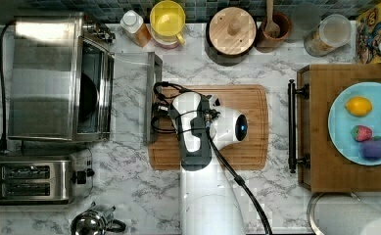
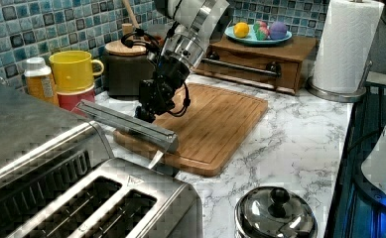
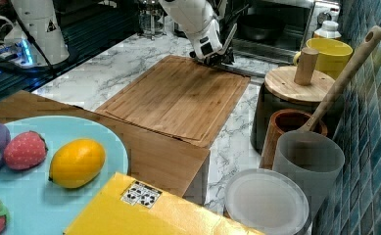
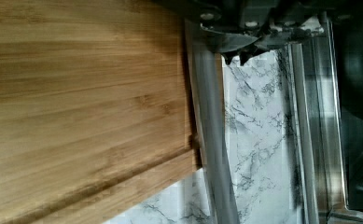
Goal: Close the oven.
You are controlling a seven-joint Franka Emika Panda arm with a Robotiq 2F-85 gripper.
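1. White marble-patterned countertop runs under a blue tiled backsplash, with the large boxy stainless-steel toaster oven standing at the top view's left, above a smaller two-slot steel toaster
2. Its glass-paned drop-down door is lowered nearly flat, and the metal bar handle at the door's free edge hangs over the near end of the rectangular bamboo cutting board
3. The robot's black gripper sits right at that handle, near the middle of the bar, in the left view; whether it touches the bar I cannot tell
4. The fingers are closed; whether they are on the bar cannot be told from these views
5. The step in hand looks like the start of the closing: the tool is placed at the door's edge, while the door is fully down and the dark interior is exposed
6. The next move likely calls for getting under or behind the bar, then lifting it in an arc up and toward the oven body, following the hinge rather than pushing straight across
7. A slip off the thin bar seems the main risk
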